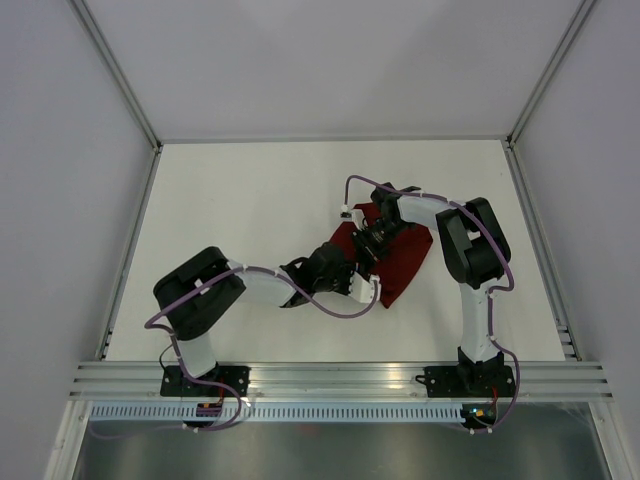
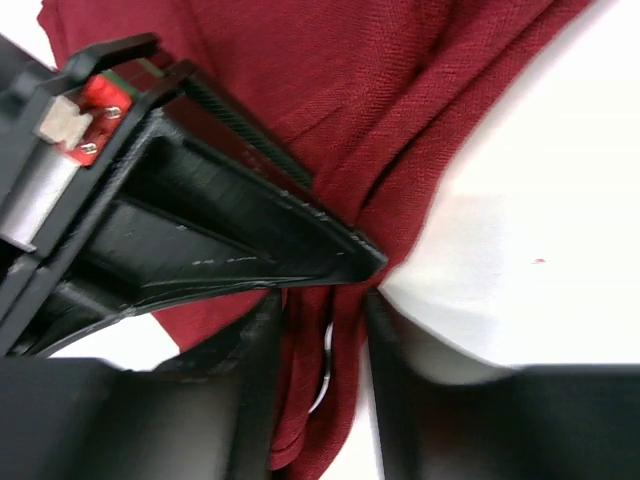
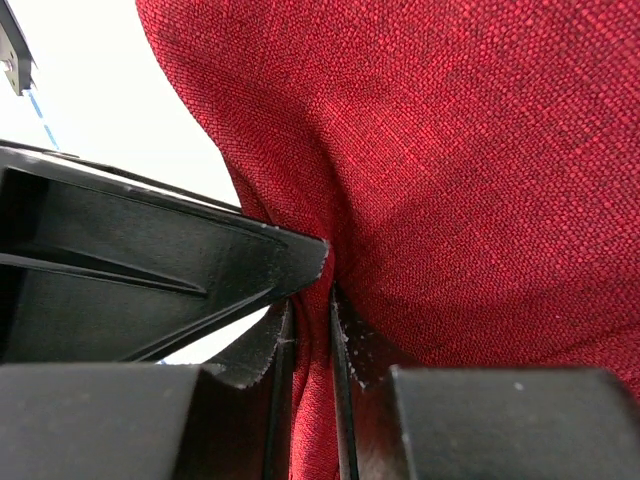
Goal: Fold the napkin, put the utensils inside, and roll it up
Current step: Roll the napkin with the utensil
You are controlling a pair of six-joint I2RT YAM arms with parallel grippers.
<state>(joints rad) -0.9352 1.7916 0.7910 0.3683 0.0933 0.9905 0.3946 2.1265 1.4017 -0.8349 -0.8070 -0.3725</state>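
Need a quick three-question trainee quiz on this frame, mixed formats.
1. True or false: the napkin lies flat and fully spread on the table.
2. Multiple choice: the right end effector is A) open, clear of everything; B) shut on napkin cloth; C) holding a spoon.
3. Short answer: what sits between the fingers of the left end effector?
Key: 1 false, it is bunched; 2 B; 3 a bunched fold of napkin.
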